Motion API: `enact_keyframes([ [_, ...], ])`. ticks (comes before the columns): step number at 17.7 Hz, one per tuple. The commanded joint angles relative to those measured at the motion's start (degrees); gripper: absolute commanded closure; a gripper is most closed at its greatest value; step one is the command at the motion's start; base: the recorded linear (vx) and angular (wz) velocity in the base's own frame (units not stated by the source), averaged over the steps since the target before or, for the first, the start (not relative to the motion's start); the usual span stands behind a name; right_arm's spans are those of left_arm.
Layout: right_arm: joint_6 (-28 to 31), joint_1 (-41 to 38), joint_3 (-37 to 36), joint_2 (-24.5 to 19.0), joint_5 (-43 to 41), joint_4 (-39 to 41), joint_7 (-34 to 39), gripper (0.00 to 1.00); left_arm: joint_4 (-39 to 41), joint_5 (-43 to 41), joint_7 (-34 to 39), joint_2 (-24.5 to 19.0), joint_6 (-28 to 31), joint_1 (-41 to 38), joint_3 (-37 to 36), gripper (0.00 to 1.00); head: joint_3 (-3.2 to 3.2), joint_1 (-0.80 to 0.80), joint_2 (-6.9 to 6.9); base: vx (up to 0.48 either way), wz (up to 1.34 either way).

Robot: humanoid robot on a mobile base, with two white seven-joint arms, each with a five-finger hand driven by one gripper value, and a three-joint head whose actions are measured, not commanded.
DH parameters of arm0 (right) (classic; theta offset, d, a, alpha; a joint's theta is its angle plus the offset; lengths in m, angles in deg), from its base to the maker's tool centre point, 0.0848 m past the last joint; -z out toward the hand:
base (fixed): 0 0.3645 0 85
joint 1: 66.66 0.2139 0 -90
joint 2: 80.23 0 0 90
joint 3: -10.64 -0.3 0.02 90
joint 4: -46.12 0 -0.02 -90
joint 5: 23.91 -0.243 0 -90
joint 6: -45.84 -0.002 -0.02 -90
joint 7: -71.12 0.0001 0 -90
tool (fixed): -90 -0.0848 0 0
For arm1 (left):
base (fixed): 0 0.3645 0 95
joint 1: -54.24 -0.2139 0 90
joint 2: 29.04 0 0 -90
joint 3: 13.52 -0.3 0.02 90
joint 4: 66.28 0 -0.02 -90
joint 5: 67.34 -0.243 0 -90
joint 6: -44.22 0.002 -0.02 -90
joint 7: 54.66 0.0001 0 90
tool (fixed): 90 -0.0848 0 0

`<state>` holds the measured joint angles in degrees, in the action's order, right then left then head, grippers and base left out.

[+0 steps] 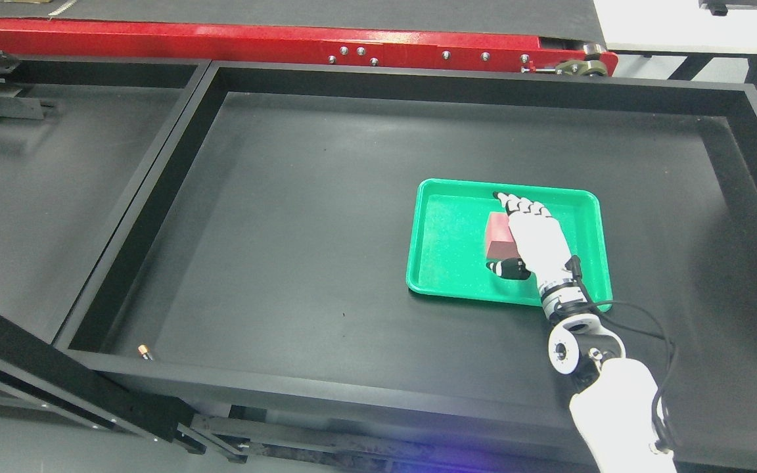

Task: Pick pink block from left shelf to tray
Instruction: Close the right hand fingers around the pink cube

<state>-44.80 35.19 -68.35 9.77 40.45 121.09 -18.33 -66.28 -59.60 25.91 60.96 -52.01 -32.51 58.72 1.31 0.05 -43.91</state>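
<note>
I read no writing anywhere. My right hand [528, 238] lies over the pink block [498, 236] inside the green tray [447, 263], fingers [523, 207] stretched along its top, thumb at its near end; grip unclear. Black bin floor [286, 249] lies bare leftward.

Large black shallow bin [155, 217] fills the scene; second black bin [56, 184] left. Red-edged conveyor [253, 41] along far side. White table [681, 23] far right. Even overhead light.

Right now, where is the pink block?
In the head view, right of centre: the pink block is inside the green tray, under the right hand.
</note>
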Motion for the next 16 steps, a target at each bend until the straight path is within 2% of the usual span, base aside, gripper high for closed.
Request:
enact_keyframes([
  [1,-0.24,20.75,1.38,1.00,-0.29,-3.77,1.30,0.00,1.00,0.00,0.03,-1.00,-0.01,0.00,0.00,0.00,0.00,0.00,0.00,0.043,0.00],
  [10,-0.24,22.51,2.35,1.00,-2.40,-5.18,1.21,0.01,1.00,0.00,0.03,-1.00,-0.01,0.00,0.00,0.00,0.00,0.00,0.00,0.040,0.00],
  [13,-0.15,22.95,2.35,1.00,-2.40,-5.18,0.86,0.12,1.00,0.00,0.03,-1.00,-0.01,0.00,0.00,0.00,0.00,0.00,0.00,0.030,0.00],
  [16,-0.06,22.95,2.26,1.00,-2.40,-5.27,0.68,0.14,1.00,0.00,0.03,-1.00,-0.01,0.00,0.00,0.00,0.00,0.00,0.00,0.020,0.00],
])
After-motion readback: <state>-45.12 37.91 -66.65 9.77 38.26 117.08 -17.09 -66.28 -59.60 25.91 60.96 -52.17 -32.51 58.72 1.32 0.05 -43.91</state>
